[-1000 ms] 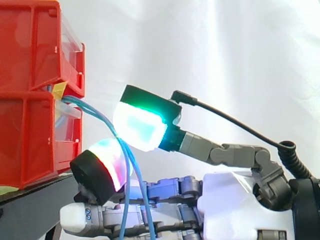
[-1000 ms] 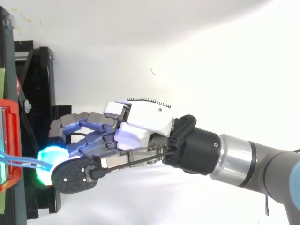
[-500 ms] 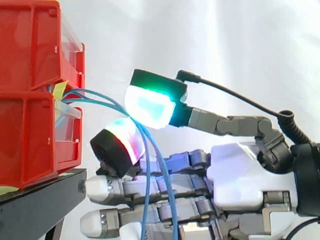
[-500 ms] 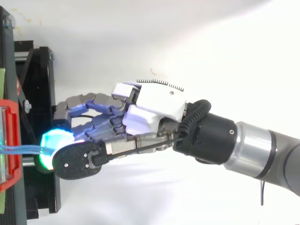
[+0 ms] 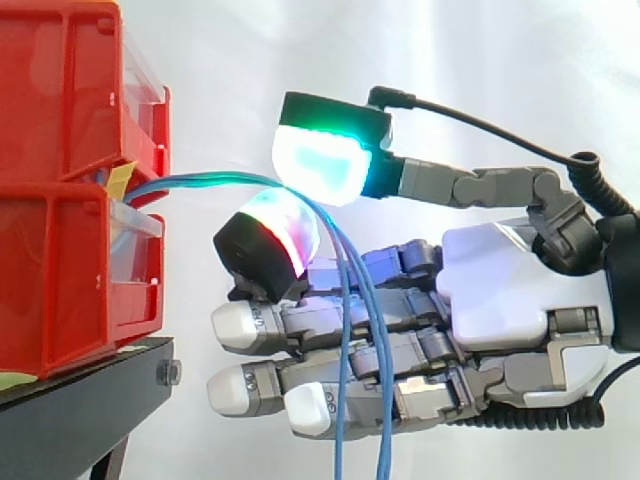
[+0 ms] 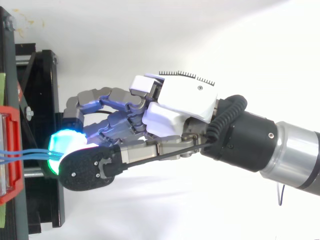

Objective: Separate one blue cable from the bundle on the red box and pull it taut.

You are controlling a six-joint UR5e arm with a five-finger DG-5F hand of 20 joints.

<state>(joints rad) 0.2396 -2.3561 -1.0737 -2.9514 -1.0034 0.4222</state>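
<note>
Slippage looked like the main risk. The hand [image 5: 520, 300] reached in from the right with its thumb and one finger closed in a pinch, their glowing pads [image 5: 320, 165] pressed together on the blue cables [image 5: 215, 179], while the other fingers lay loosely bent below and held nothing. The stacked red bins [image 5: 60, 250] anchored the cables at the front edge, where the upper bin met the lower one. From there the strands ran almost level to the pinch, then hung slack down past the palm.

More than one strand appeared to pass between the pads, so I judged the separation doubtful. A further pull would probably tighten the whole bundle rather than a single cable. With only the rounded pad faces gripping such thin strands, a hard pull could also slide them out, or drag the bins toward the edge of the black stand [image 5: 70, 410].

Behind everything hung the white curtain [image 5: 450, 70]. From above, the stand's frame lay under the fingers, close to the pinch. A clear panel [image 5: 140, 228] on the lower bin's front edge sat just beneath the cables' exit, and a small yellow tag [image 5: 118, 180] beside it could snag a strand.
</note>
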